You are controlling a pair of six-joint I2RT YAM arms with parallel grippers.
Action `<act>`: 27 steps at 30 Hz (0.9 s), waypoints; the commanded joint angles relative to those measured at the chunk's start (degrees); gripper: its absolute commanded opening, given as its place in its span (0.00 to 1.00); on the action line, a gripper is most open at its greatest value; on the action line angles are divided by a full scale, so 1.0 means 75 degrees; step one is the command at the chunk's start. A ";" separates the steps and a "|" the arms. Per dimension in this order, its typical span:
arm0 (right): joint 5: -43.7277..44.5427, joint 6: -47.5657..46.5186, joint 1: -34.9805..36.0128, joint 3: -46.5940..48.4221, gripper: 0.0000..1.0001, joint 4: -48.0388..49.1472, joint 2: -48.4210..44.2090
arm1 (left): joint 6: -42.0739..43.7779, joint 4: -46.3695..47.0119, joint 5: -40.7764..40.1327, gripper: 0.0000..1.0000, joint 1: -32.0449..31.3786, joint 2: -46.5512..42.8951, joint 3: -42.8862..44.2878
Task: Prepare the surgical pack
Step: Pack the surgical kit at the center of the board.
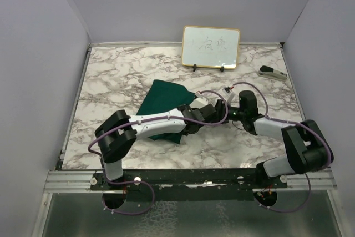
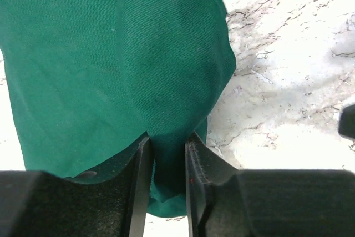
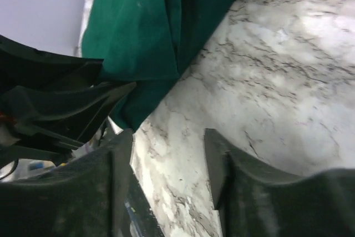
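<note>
**Left jaws pinching the cloth edge: slip or drag looking likely**

The cloth (image 1: 163,101) is lying bunched and folded on the table (image 1: 111,81), on the near side of the whiteboard (image 1: 211,47) and a little to its left. No tray, instruments or gauze are showing. Cannot tell whether they are sitting under the folds.

The left gripper (image 2: 166,148) is working straight in front of the whiteboard. Its jaws are drawn narrow on a soft fold at the cloth's edge, and fabric is filling the gap. The right gripper (image 3: 169,136) is hanging in front of the whiteboard's middle. Its jaws are standing wide and holding nothing, with only bare marble between them.

Risks, as I am reading them:
- The pinch is sitting on a thin fold, so a quick pull may be sliding it out.
- If several layers are being caught, a lift will be hauling the whole bundle rather than opening it.
- Anything lying inside may be spilling out.
- The two wrists are working close together, so crossing paths means a knock.
</note>
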 commanded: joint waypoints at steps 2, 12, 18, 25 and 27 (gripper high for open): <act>-0.1632 0.2333 -0.0024 -0.0011 0.40 0.2596 0.1383 | -0.0025 0.0209 0.0177 0.24 0.0049 -0.0568 -0.0125; -0.1804 0.3700 0.0423 0.0885 0.29 0.3875 0.2616 | 0.0067 0.0360 0.0399 0.14 0.0149 -0.0728 -0.0269; -0.1629 0.4014 0.0920 0.1459 0.28 0.4155 0.3245 | 0.0197 0.0397 0.0639 0.17 0.0190 -0.0564 -0.0224; -0.1146 0.3800 0.1157 0.1401 0.16 0.3860 0.3447 | 0.0253 0.0398 0.0640 0.14 0.0224 -0.0522 -0.0192; -0.1082 0.3609 0.1157 0.1332 0.14 0.3656 0.3389 | 0.0299 0.0415 0.0703 0.13 0.0254 -0.0523 -0.0172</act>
